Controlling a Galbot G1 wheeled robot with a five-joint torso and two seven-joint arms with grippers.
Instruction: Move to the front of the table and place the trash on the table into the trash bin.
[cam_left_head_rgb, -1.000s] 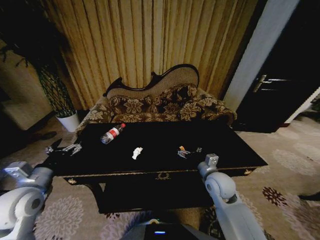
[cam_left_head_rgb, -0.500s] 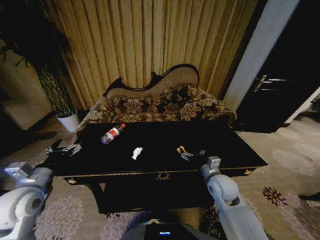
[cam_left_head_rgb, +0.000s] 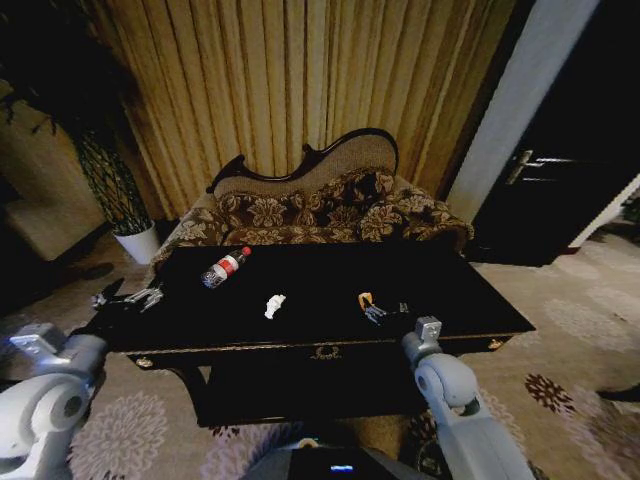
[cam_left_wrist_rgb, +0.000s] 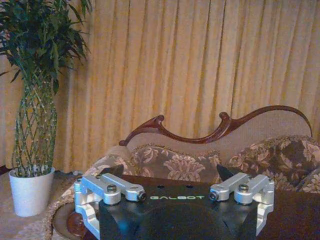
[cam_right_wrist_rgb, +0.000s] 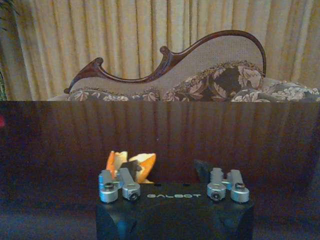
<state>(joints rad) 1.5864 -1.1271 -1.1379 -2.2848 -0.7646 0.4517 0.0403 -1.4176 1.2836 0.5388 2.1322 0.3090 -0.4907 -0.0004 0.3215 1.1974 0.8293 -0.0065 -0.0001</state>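
Orange piece (cam_right_wrist_rgb: 131, 165) just beside right hand (cam_right_wrist_rgb: 170, 176) finger, spread wide.

The right gripper (cam_left_head_rgb: 386, 313) reaches low over the table's (cam_left_head_rgb: 480, 300) front edge, fingers spread. The left gripper (cam_left_head_rgb: 125, 298) hovers, fingers apart, at its left edge.

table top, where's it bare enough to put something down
On the table, bare patches: the far right half beyond the right gripper, the back strip along the sofa, and between the bottle and white scrap. Crowded spots: around the orange piece at the right gripper, and the left edge by the left gripper.
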